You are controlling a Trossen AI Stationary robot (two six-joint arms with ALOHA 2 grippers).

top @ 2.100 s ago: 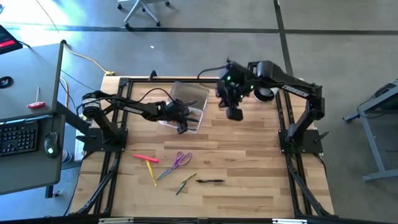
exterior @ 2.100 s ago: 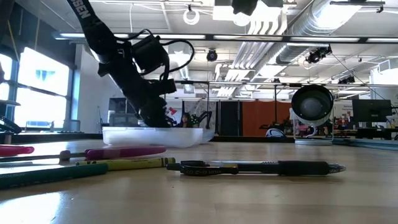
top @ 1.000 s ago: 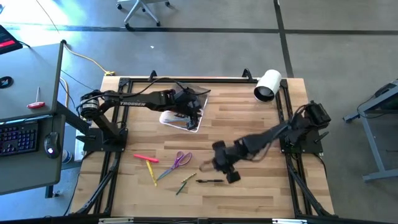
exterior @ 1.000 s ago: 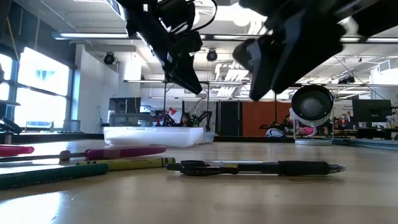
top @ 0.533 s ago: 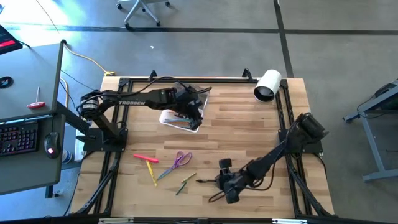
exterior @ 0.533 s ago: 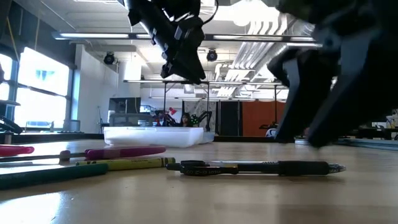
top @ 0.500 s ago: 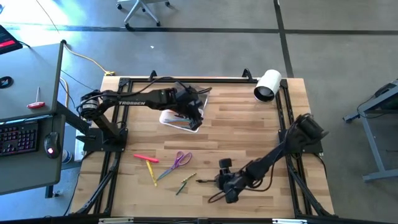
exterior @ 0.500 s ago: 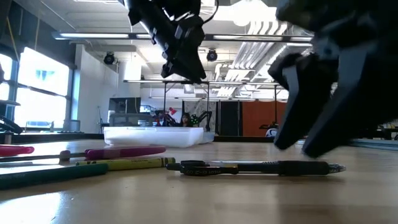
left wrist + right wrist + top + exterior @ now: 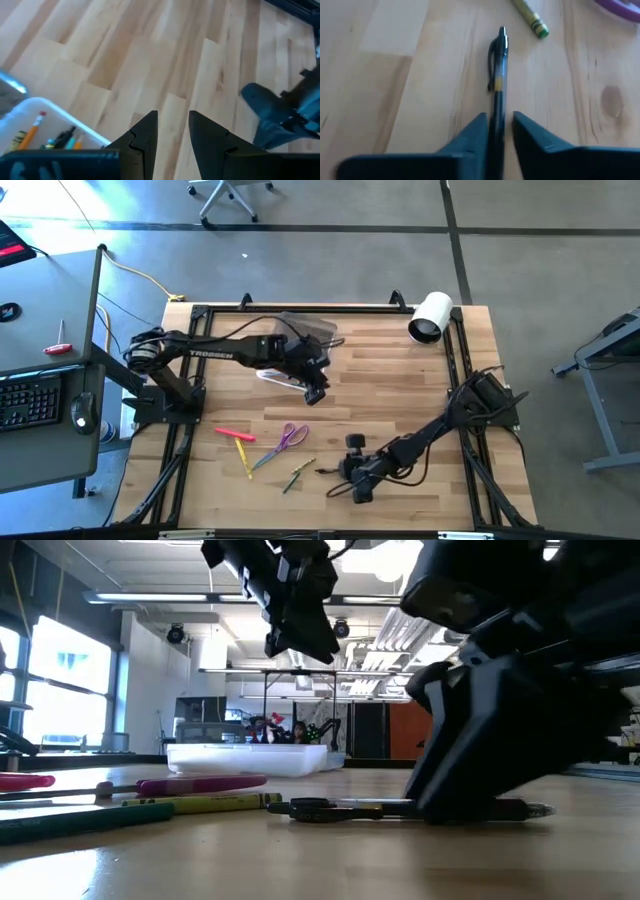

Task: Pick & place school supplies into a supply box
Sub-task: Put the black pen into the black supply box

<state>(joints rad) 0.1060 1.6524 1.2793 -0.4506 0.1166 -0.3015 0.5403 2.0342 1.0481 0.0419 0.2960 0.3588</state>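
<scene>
The black pen [image 9: 328,471] lies flat near the table's near edge, and my right gripper [image 9: 347,471] is down on it, closing on its barrel. To its left lie a green crayon [image 9: 298,473], purple-handled scissors [image 9: 292,436], a yellow pencil [image 9: 244,457] and a pink marker [image 9: 233,434]. The clear supply box [image 9: 284,356] sits at the far left with its lid open and pens inside [image 9: 55,136]. My left gripper [image 9: 316,393] hovers past the box's near right corner, open and holding nothing. My right gripper has the black pen's barrel [image 9: 496,107] between its two fingers, on the half toward the writing tip. The fingers slant down from the table's right and point along the pen. The clip end [image 9: 499,45] sticks out ahead. The pen lies on the table [image 9: 340,807].
A large white roll [image 9: 430,317] lies at the far right corner. Black frame rails run along the table's edges. Bare wood [image 9: 390,390] spreads across the middle between the box and the loose supplies.
My right gripper swung from mid-table toward the near edge and dropped onto the black pen, which has stayed where it lay. My left gripper drifted from over the box toward the near edge, past the box's corner.
</scene>
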